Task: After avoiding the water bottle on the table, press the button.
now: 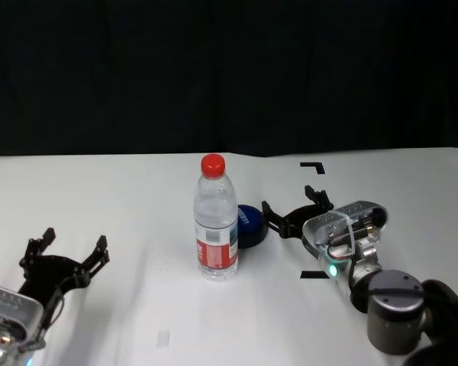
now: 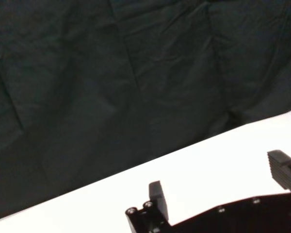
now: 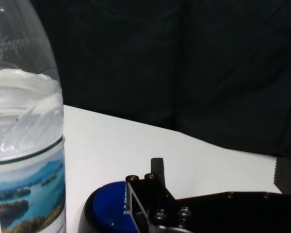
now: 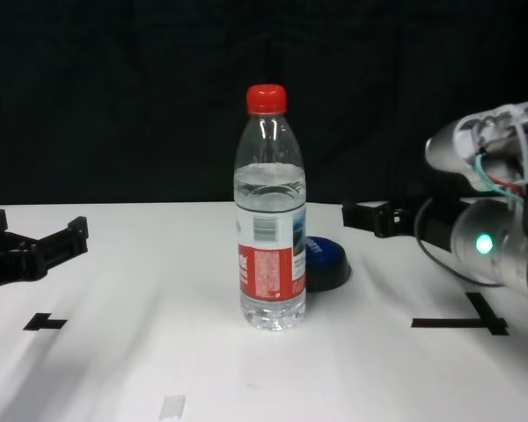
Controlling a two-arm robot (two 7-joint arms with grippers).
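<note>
The water bottle (image 1: 216, 221) stands upright in the middle of the white table (image 1: 122, 191); it also shows in the chest view (image 4: 271, 237) and right wrist view (image 3: 26, 145). The dark blue button (image 1: 249, 226) sits just behind and to the right of it, partly hidden by it (image 4: 326, 261) (image 3: 106, 213). My right gripper (image 1: 292, 204) is open and empty, low over the table just right of the button, one fingertip (image 3: 157, 170) close to its rim. My left gripper (image 1: 75, 240) is open and empty at the near left, away from both.
Black tape marks lie on the table: a corner (image 1: 313, 166) at the back right, a cross (image 4: 462, 323) under my right forearm and another (image 4: 44, 323) near the left gripper. A small white tape strip (image 1: 164, 338) lies near the front. A black curtain closes the back.
</note>
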